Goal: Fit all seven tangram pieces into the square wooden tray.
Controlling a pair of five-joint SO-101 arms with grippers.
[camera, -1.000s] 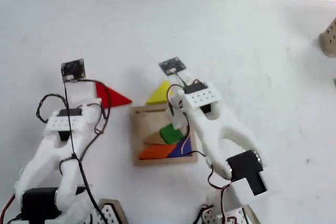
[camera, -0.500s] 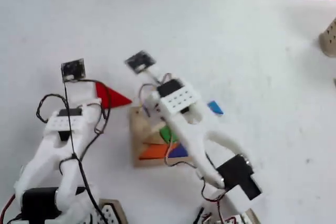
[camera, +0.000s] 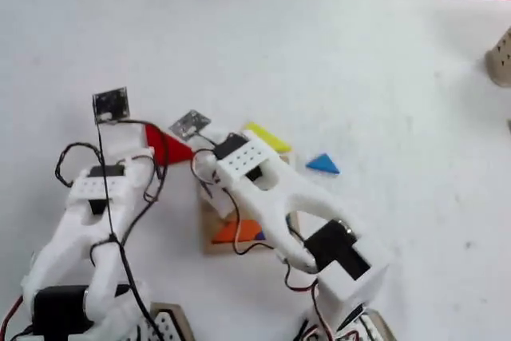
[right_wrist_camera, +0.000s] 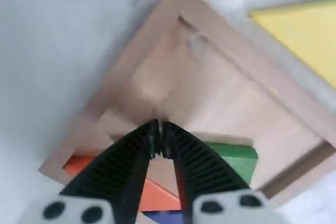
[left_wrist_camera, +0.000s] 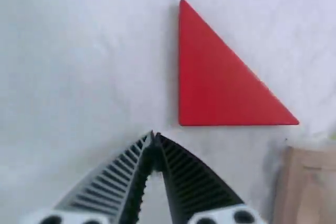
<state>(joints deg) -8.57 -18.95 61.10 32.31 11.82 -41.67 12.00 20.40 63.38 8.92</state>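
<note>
Mid-filling: the right gripper (right_wrist_camera: 159,129), clenched empty, hung over a bare corner of the wooden tray (right_wrist_camera: 118,77). The red triangle (left_wrist_camera: 215,85), just beyond the clenched left gripper (left_wrist_camera: 155,140), probably needed grasping next.

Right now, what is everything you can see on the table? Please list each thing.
tray: one, wooden, mid table, under the right arm
orange piece: one, in the tray
green piece: one, in the tray
dark blue piece: one, in the tray beside the orange piece
red triangle: one, on the table left of the tray
yellow piece: one, on the table just beyond the tray
blue triangle: one, light blue, on the table right of the tray
left gripper: shut, near the red triangle
right gripper: shut, over the tray
</note>
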